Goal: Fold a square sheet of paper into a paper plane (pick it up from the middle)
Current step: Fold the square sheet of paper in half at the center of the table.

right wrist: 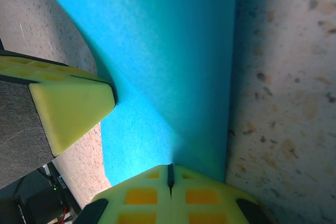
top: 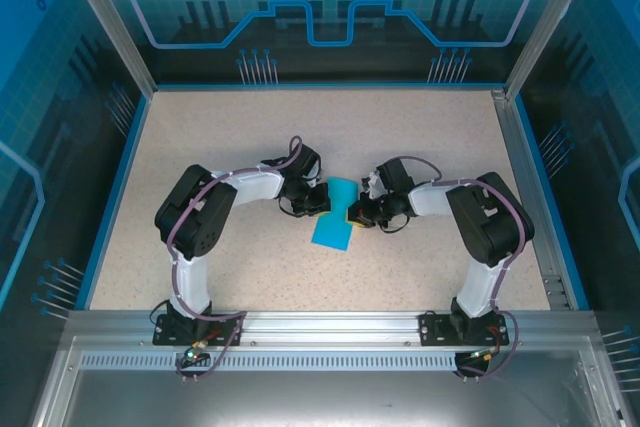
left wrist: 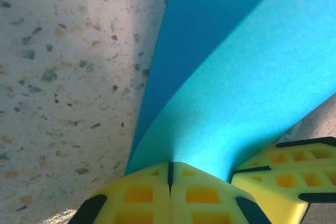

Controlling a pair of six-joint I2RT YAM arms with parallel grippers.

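Observation:
The cyan-blue sheet of paper (top: pixel 332 229) is in the middle of the table, bent along a crease so it looks like a narrow strip from above. My left gripper (top: pixel 322 199) is shut on its upper left edge. In the left wrist view the paper (left wrist: pixel 236 77) rises from the closed yellow jaws of the left gripper (left wrist: pixel 169 163), one flap in shadow. My right gripper (top: pixel 355 213) is shut on the opposite edge, and the paper (right wrist: pixel 168 51) fans out from the right gripper (right wrist: pixel 169 167). The two grippers are almost touching. No dart-shaped plane is in view.
The speckled beige table (top: pixel 230 137) is bordered by a blue rim (top: pixel 118 187) and transparent blue walls. An aluminium frame (top: pixel 320 325) runs along the near edge by the arm bases. A yellow finger of the right gripper (left wrist: pixel 286 174) shows in the left wrist view.

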